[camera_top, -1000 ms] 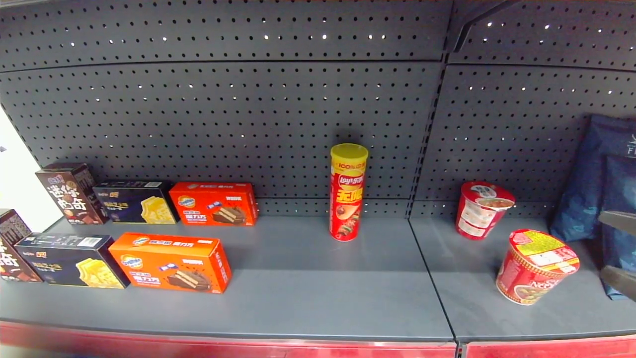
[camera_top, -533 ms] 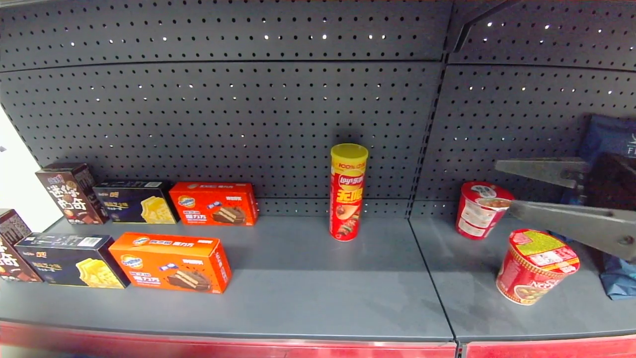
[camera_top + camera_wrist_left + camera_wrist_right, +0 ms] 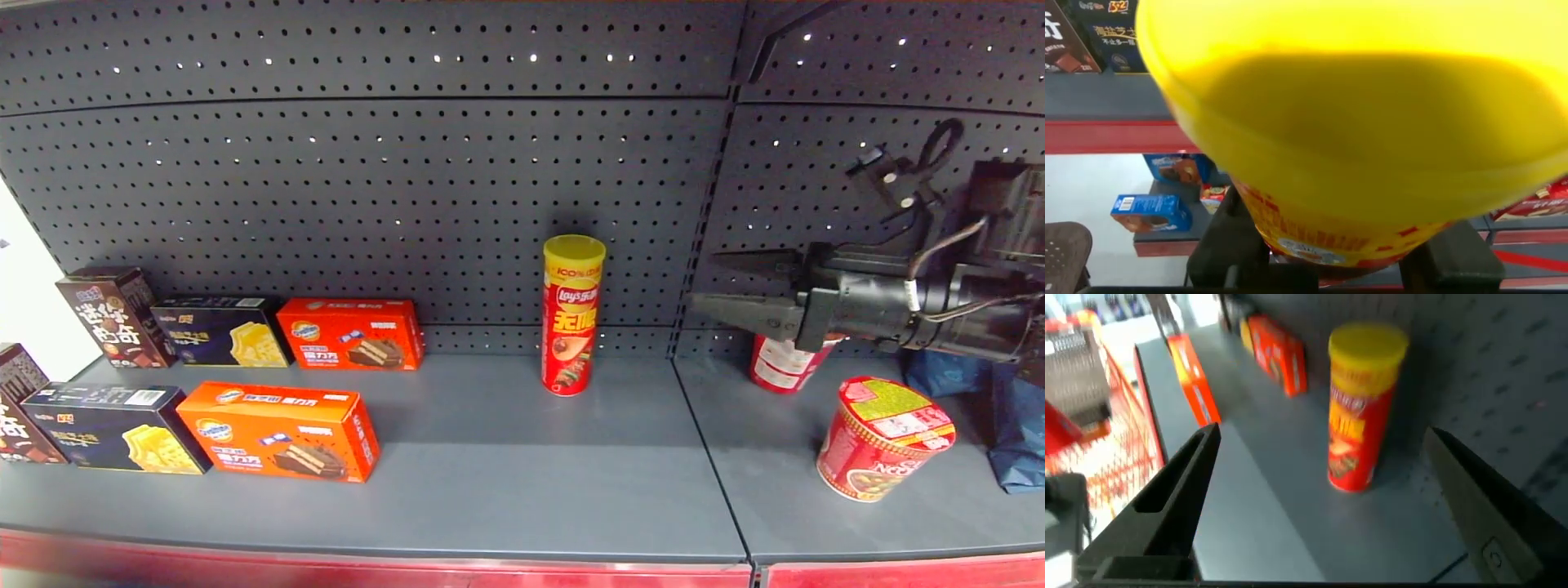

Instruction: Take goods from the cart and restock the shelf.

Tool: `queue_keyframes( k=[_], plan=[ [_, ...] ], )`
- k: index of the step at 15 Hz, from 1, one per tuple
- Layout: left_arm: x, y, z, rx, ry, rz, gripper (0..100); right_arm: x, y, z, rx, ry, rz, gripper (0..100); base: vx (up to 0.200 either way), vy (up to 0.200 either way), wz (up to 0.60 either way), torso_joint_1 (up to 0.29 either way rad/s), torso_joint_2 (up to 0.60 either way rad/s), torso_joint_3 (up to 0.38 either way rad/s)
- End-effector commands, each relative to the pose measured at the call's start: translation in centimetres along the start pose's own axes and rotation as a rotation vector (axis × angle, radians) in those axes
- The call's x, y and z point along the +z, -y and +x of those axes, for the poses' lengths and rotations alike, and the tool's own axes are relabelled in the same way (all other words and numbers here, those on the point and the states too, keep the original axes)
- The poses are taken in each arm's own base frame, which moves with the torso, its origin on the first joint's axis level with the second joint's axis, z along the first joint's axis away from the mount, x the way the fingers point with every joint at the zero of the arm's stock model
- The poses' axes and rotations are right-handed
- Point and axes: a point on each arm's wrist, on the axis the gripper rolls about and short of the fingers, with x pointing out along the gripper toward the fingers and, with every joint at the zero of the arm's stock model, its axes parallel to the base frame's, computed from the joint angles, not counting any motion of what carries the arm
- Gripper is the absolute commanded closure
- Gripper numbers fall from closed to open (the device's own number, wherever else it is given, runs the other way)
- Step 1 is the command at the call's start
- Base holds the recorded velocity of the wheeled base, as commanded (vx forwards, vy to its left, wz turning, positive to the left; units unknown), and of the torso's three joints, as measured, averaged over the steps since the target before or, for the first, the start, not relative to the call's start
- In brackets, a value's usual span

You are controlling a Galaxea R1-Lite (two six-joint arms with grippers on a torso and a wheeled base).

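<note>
Right gripper (image 3: 706, 280), gaping and empty, near shelf can (image 3: 572, 314); left gripper (image 3: 1343, 253) clamps second can (image 3: 1347, 122); straddle squarely lest it topple.

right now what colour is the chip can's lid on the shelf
Yellow lid on the red chip can; head view shows it best.

Boxes (image 3: 277, 429) left — can (image 3: 572, 314) — cups (image 3: 882, 437) right

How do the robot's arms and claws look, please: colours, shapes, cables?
The right claw has two grey, pointed wedge fingers on a black cylindrical arm with black and pale cables. The left claw has broad black fingers.
</note>
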Motion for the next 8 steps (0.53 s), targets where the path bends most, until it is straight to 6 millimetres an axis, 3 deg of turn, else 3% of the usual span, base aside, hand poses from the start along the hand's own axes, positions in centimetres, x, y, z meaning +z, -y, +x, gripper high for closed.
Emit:
queue_keyframes(
  k=[1, 8],
  plan=[
    [-0.1, 0.0, 0.0, 0.0, -0.003, 0.0, 100, -2.2, 0.8, 2.2, 0.032, -0.055, 0.013, 0, 0.0, 0.0, 0.0, 0.0, 0.0, 0.0],
    [-1.0, -0.1, -0.1, -0.002, 0.006, -0.001, 100, -4.0, 4.0, 6.8, 0.143, -0.005, -0.071, 0, 0.0, 0.0, 0.0, 0.0, 0.0, 0.0]
  ],
)
